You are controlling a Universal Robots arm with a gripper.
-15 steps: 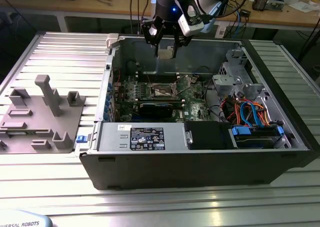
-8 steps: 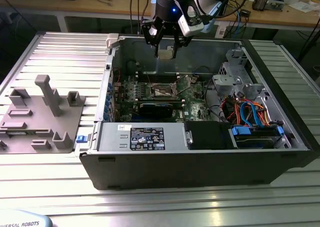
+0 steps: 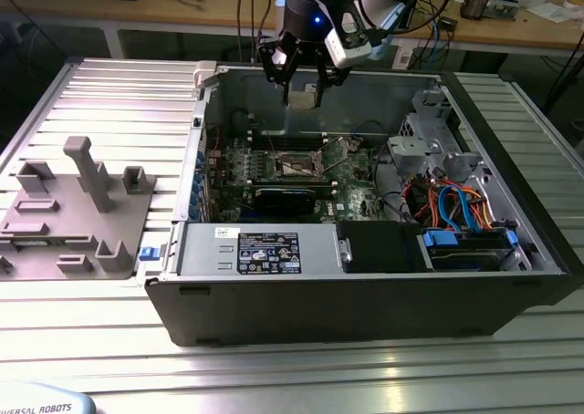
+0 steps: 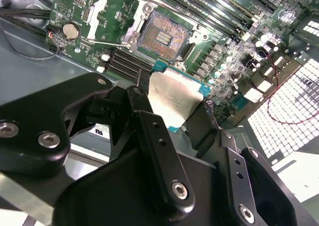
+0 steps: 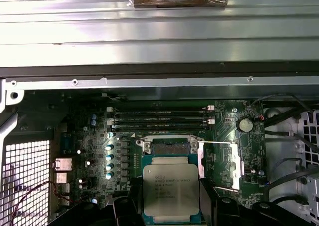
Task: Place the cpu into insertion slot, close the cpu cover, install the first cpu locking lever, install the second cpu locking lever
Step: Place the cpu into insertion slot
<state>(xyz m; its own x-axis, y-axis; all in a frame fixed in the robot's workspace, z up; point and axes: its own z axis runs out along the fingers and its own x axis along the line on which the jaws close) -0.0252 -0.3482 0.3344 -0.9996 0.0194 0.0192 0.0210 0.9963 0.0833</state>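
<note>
The small flat silver-grey square cpu [image 4: 174, 99] is clamped by its edges in the black gripper [image 3: 301, 93] and held flat, likely so it goes in level. In the exterior view it is seen high above the silvery-rimmed square insertion slot [image 3: 299, 165]; in the second wrist view that slot is seen empty

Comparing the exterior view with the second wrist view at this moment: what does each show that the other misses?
Exterior view, not the second wrist view: the whole open computer case on the slatted table, and a grey fixture at the exterior view's left. Second wrist view, not the exterior: the insertion slot with its contact grid, and a coin battery. Both: the gripper shut on the cpu above the green board.
</note>
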